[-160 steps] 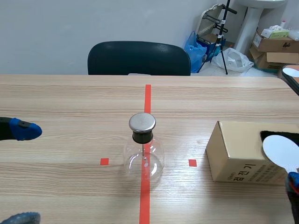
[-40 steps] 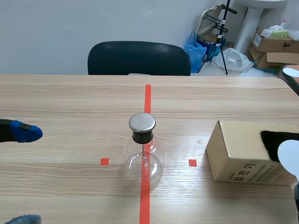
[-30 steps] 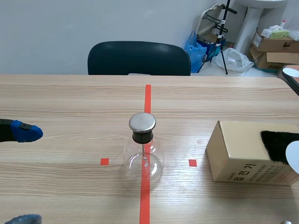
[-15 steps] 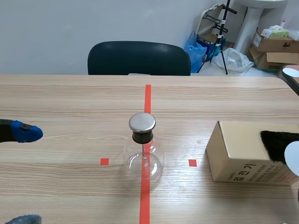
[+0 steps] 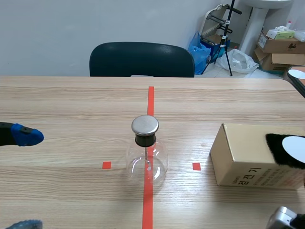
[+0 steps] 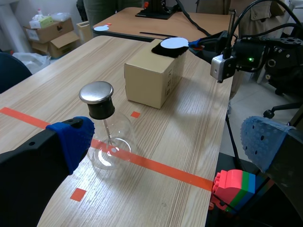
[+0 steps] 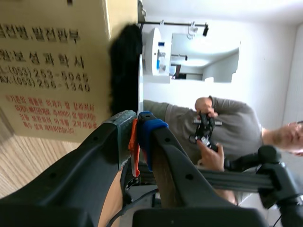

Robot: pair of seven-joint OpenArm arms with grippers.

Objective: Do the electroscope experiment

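Note:
The electroscope, a clear glass flask (image 5: 146,162) with a round metal cap (image 5: 145,125), stands on the red tape line at the table's middle. Right of it a cardboard box (image 5: 248,155) carries a black fur cloth (image 5: 279,145). A white disc (image 5: 294,144) lies flat against the fur. My right gripper (image 7: 136,124) is shut on the disc's orange handle (image 7: 134,142), with the disc (image 7: 140,80) edge-on against the fur (image 7: 124,71). My left gripper (image 5: 24,180) hangs open at the table's left, well apart from the flask (image 6: 106,137).
A dark chair (image 5: 142,59) stands behind the far table edge. Boxes and bags fill the back right corner. A coloured toy brick (image 6: 232,187) sits beyond the table's near edge. A person (image 7: 222,127) stands past the right arm.
The white disc slid to the right across the fur over the earlier frames, then came back up and left onto it. The left arm and the flask kept still.

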